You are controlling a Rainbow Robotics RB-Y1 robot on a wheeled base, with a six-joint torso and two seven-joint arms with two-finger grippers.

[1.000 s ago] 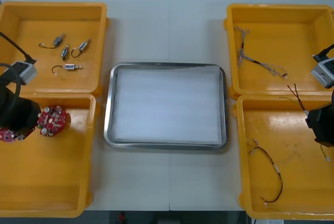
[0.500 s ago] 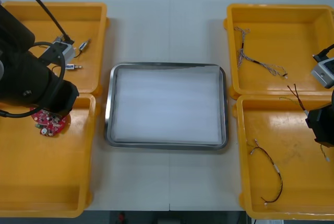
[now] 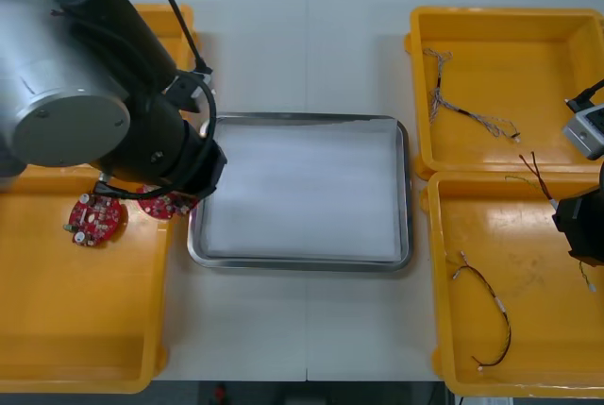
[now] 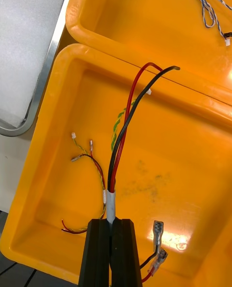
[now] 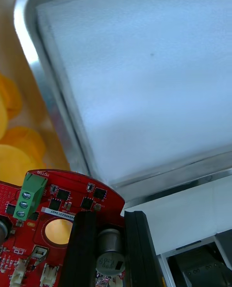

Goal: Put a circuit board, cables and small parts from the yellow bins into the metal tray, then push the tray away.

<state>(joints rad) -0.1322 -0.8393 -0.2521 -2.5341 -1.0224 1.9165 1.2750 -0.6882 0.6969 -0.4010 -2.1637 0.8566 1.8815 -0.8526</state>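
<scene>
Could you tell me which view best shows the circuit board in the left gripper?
The left wrist view: the held circuit board sits close up, clamped in the left gripper. The front view shows just its edge under the arm. The right wrist view faces the right gripper, shut on a cable.

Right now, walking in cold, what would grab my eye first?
The big left arm looms on the left, its left fingers clamped on a round red circuit board just beside the metal tray. On the right, the right fingers pinch a red and black cable above the near yellow bin.
</scene>
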